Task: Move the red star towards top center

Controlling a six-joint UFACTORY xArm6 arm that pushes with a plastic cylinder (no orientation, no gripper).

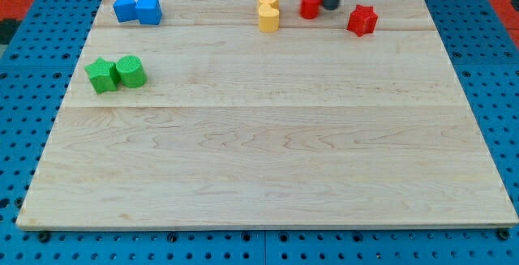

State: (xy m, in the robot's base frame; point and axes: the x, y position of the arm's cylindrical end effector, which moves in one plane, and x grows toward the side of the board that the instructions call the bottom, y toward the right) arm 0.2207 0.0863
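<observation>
The red star (362, 20) lies near the view's top, right of centre, on the wooden board (268, 151). A second red block, a rounded cylinder shape (310, 4), stands to its left at the top edge. My tip (332, 6) is right beside that red cylinder, on its right side, and up-left of the red star, a short gap away from the star. Two yellow blocks (268, 10) sit close together left of the red cylinder, at top centre.
Two blue blocks (137, 9) sit side by side at the view's top left. Two green blocks (116, 73) sit together at the left edge, lower down. A blue perforated table surrounds the board.
</observation>
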